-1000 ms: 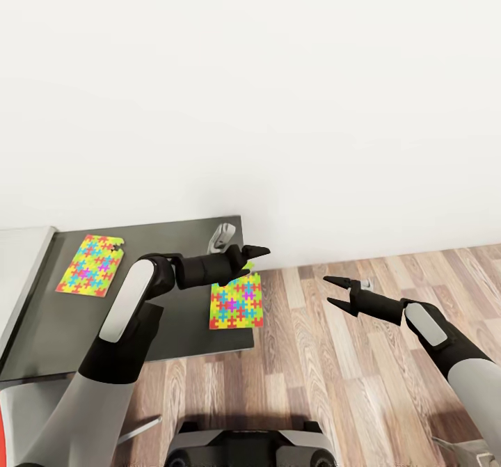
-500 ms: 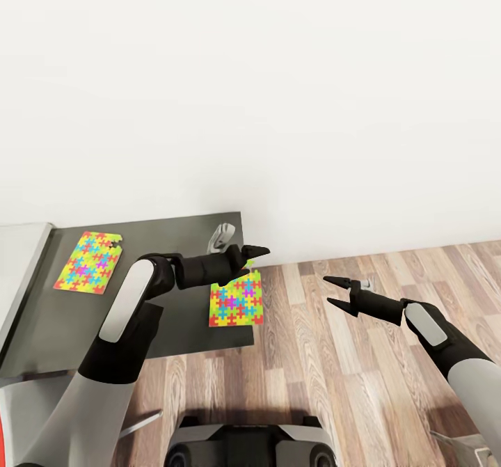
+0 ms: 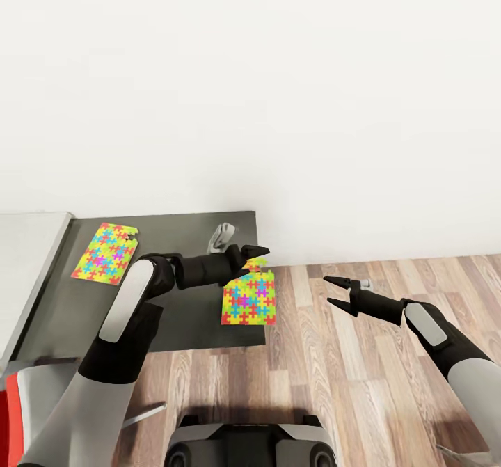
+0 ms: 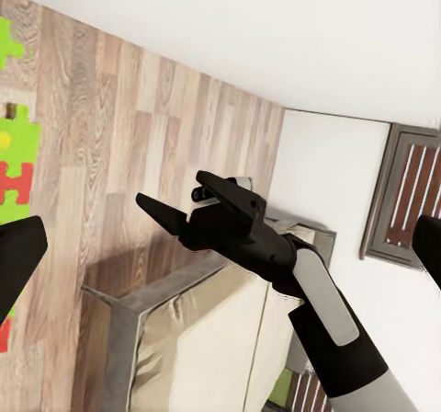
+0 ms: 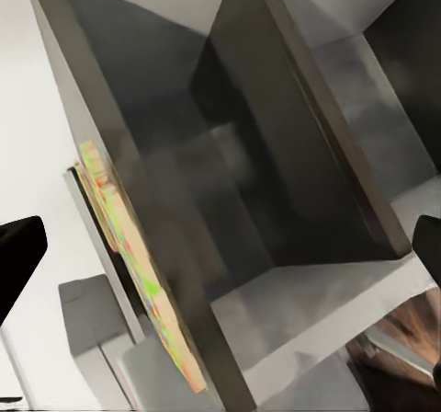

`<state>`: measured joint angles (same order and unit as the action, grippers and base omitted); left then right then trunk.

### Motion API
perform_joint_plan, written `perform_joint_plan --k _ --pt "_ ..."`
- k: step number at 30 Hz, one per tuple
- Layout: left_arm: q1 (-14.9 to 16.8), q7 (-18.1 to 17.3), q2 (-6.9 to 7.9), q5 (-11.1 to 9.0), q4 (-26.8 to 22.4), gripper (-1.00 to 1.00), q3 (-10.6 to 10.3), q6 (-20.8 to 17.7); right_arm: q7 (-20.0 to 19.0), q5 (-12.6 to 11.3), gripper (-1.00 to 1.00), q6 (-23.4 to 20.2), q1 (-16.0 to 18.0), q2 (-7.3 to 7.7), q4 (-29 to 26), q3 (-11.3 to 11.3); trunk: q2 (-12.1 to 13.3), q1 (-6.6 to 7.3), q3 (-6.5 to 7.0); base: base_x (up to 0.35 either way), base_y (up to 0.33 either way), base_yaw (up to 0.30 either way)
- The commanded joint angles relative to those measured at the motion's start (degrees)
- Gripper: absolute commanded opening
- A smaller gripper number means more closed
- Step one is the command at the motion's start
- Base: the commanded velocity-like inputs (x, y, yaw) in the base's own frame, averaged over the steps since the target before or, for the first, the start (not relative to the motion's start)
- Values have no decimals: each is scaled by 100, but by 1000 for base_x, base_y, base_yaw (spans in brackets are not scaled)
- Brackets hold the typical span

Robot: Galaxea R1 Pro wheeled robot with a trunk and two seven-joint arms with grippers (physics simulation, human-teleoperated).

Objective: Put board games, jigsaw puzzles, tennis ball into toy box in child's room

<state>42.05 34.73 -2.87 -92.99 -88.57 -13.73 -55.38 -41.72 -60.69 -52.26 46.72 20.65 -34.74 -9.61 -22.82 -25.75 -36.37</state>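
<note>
2 grey-and-black arms, white forearm panels, black pointed hands (image 3: 256, 251), dark base

Left arm: grey-and-white upper segments, black forearm, elbow bent, forearm reaching forward and toward the robot's right. Left black two-fingered end effector (image 3: 256, 252): fingers parted, nothing between them. Right arm: same colouring, extended forward from the lower right of the head view, wrist level. Right black two-fingered end effector (image 3: 332, 292): pointed fingers spread apart, empty; confirmed in the left wrist view (image 4: 170, 210). The two end effectors are apart, not touching.
</note>
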Motion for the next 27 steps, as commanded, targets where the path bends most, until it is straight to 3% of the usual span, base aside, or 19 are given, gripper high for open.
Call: perform_joint_plan --k 1,13,27 --pt "5 60 -4 -53 -2 100 2 -8 -27 -4 100 -3 3 8 2 -23 -9 -3 -8 0 0 251" --pt "5 60 -4 -54 -4 100 2 -10 -7 2 100 -4 3 -5 2 -23 -9 -3 -9 0 0 249" --pt "5 56 2 -59 -10 100 8 -9 5 5 100 8 2 -19 2 -30 -9 -3 -9 0 0 57"
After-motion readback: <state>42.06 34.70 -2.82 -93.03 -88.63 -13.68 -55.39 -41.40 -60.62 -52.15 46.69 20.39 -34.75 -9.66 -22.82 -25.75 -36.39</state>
